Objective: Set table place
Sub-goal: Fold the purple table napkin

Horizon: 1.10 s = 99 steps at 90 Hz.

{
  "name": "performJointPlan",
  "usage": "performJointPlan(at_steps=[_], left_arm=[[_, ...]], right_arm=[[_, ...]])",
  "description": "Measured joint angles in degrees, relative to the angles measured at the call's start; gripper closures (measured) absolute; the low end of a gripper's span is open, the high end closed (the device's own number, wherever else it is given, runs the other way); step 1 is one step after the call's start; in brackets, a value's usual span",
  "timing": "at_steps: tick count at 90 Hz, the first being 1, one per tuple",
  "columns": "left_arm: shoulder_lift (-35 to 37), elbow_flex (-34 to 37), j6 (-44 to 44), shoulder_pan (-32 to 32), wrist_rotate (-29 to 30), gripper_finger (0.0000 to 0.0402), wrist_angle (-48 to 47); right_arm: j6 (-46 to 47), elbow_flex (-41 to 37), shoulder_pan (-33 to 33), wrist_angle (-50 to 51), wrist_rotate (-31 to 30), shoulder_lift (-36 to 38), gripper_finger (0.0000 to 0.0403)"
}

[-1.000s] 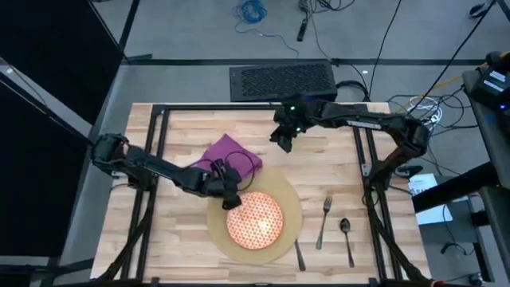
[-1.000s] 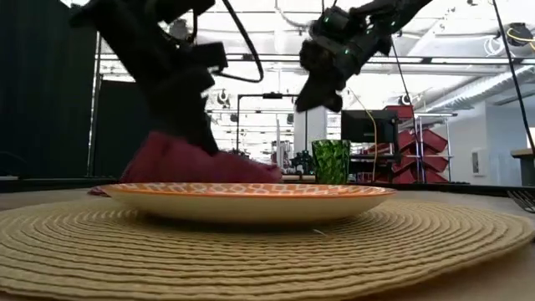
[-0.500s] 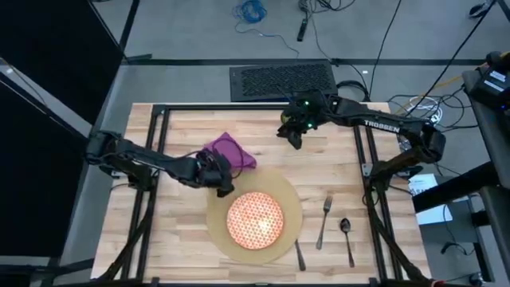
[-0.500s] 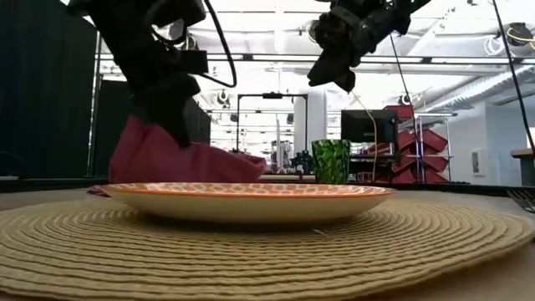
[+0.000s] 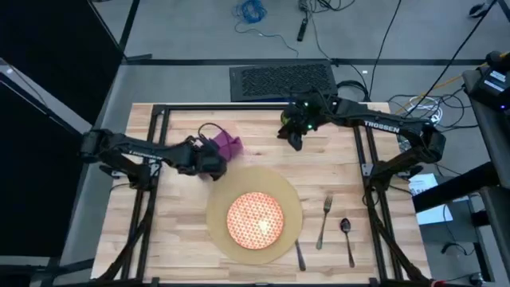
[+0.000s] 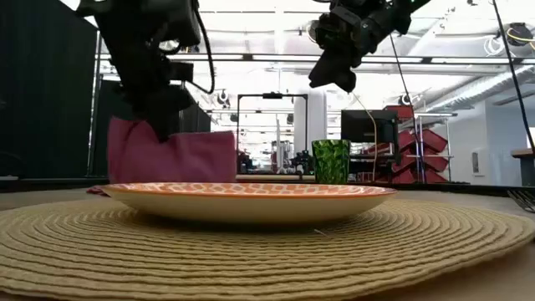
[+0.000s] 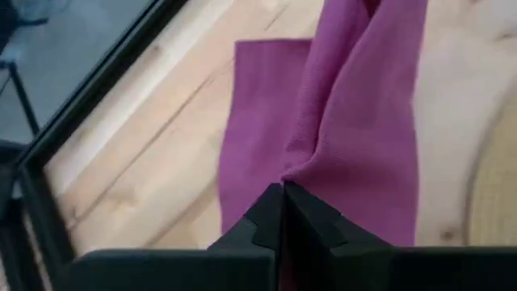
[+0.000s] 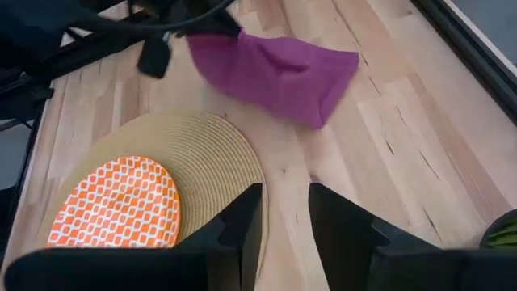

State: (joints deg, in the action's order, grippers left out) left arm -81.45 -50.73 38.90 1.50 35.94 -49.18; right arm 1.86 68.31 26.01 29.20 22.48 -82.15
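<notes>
High view: left pincer [image 5: 213, 151] is closed on the purple napkin [image 5: 228, 144], lifted over the counter [image 5: 335, 163] just far-left of the mat [image 5: 288, 198]. Plate [image 5: 255, 219] sits centred on the mat; fork [image 5: 323, 221], spoon [image 5: 347, 237] and knife [image 5: 298, 254] lie to its right. Right pincer [image 5: 292, 137] hovers far-centre, empty; arm reads "TROSSEN".

Low view: napkin hangs behind the plate; green glass [image 6: 332, 160] stands farther back.

Left wrist view: fingers pinched tight on a napkin fold.

Right wrist view: fingers slightly apart, holding nothing.

Step, prob.: placing the napkin. Next: lower it flat on the counter left of the mat, then release.
</notes>
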Motion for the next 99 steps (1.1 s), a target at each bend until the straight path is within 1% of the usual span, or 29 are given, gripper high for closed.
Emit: performJointPlan(at_steps=[50, 65, 86, 93, 99], left_arm=[[-0.4, 5.0, -0.4, 8.4, 0.0, 0.0401, -0.3], [-0.6, 6.8, -0.9, 10.2, 0.2, 0.0401, 2.1], [-0.7, 8.8, -4.7, 13.9, 0.2, 0.0401, 8.1], [-0.7, 9.7, -6.4, 15.5, -1.0, 0.0396, 10.6], [-1.0, 10.4, -6.6, 16.8, -1.5, 0.0386, 10.9]], right_arm=[[-0.2, 0.0, -4.5, 1.1, 0.0, 0.0, 0.0312], [-0.2, 0.0, -5.1, 1.1, -0.1, 0.0, 0.0312], [0.2, 0.0, -5.6, 1.1, -0.1, 0.0, 0.0312], [0.4, 0.0, -5.9, 1.1, -0.2, 0.0, 0.0312], [0.4, 0.0, -6.3, 1.1, -0.2, 0.0, 0.0312]])
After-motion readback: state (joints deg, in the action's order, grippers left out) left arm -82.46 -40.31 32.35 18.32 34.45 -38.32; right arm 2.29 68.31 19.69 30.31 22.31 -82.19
